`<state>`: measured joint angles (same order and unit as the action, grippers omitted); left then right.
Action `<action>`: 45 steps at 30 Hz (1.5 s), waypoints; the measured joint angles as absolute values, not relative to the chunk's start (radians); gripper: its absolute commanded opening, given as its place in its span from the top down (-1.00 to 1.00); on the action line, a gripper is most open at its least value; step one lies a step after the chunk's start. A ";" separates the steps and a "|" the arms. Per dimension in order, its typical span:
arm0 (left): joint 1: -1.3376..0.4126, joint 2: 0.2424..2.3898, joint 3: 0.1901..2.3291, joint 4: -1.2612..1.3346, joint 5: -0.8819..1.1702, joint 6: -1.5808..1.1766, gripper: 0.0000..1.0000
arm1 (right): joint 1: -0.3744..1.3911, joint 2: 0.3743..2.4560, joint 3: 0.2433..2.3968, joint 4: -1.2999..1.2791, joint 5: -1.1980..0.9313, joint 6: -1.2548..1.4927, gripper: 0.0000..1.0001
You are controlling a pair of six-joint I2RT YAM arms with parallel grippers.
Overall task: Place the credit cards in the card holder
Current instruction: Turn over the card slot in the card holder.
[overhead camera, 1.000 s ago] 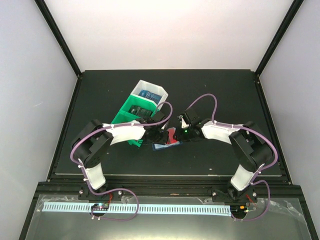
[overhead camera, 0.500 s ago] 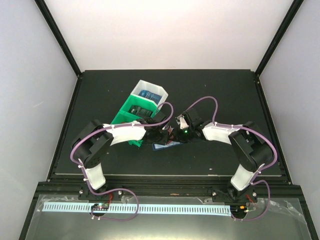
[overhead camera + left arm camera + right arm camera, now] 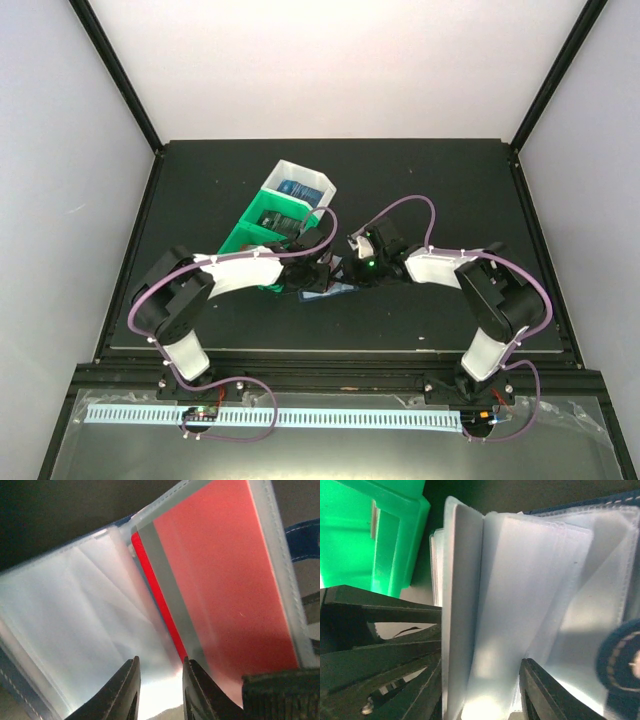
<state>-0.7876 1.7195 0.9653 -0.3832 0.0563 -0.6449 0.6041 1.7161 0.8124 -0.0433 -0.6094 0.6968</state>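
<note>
Right now I have both arms meeting mid-table (image 3: 430, 180), just in front of the bin (image 3: 250, 232), with the wallet (image 3: 335, 291) lying open flat beneath them. The left gripper (image 3: 160, 690) has its fingers partly open, at the edge of one clear sleeve. Just right of that, the red card (image 3: 225, 575) sits inside a sleeve, its grey stripe toward the fold. The right gripper (image 3: 480, 700) works from the other side. Its fingers stand apart with a sheaf of clear sleeves between them, both touching it, so I read it as holding those leaves. The snap tab (image 3: 620, 655) shows at that view's right edge. More cards remain in the bin: a blue one (image 3: 296, 188) in the white far compartment and a dark one (image 3: 285, 222) in a green compartment.
</note>
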 measured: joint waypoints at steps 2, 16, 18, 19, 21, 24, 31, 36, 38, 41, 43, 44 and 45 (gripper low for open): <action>-0.788 1.691 0.955 -0.410 0.040 -0.656 0.47 | 0.604 1.716 0.812 -0.033 -0.617 0.697 0.17; -0.788 1.643 0.938 -0.451 -0.021 -0.685 0.48 | 0.605 1.747 0.843 -0.006 -0.670 0.686 0.14; -0.788 1.645 0.937 -0.455 -0.026 -0.688 0.48 | 0.606 1.760 0.847 -0.002 -0.674 0.685 0.14; -0.788 1.645 0.936 -0.456 -0.029 -0.690 0.49 | 0.606 1.766 0.848 0.000 -0.677 0.685 0.14; -0.788 1.644 0.929 -0.458 -0.042 -0.695 0.49 | 0.608 1.774 0.851 0.001 -0.682 0.685 0.14; -0.786 1.631 0.913 -0.465 -0.065 -0.708 0.50 | 0.614 1.781 0.860 0.007 -0.691 0.686 0.12; -0.785 1.497 0.872 -0.510 -0.155 -0.750 0.49 | 0.642 1.782 0.894 0.029 -0.712 0.681 0.05; -0.779 1.372 0.865 -0.538 -0.234 -0.778 0.47 | 0.662 1.789 0.916 0.029 -0.722 0.673 0.03; -0.773 1.332 0.860 -0.543 -0.262 -0.785 0.45 | 0.667 1.795 0.925 0.030 -0.728 0.670 0.01; -0.761 1.289 0.850 -0.548 -0.292 -0.789 0.44 | 0.671 1.805 0.937 0.030 -0.741 0.667 0.01; -0.751 1.261 0.838 -0.554 -0.303 -0.789 0.41 | 0.672 1.809 0.942 0.030 -0.743 0.664 0.02; -0.746 1.250 0.834 -0.554 -0.305 -0.788 0.39 | 0.673 1.811 0.945 0.027 -0.741 0.661 0.03; -0.743 1.243 0.832 -0.554 -0.305 -0.785 0.38 | 0.673 1.811 0.948 0.022 -0.735 0.659 0.05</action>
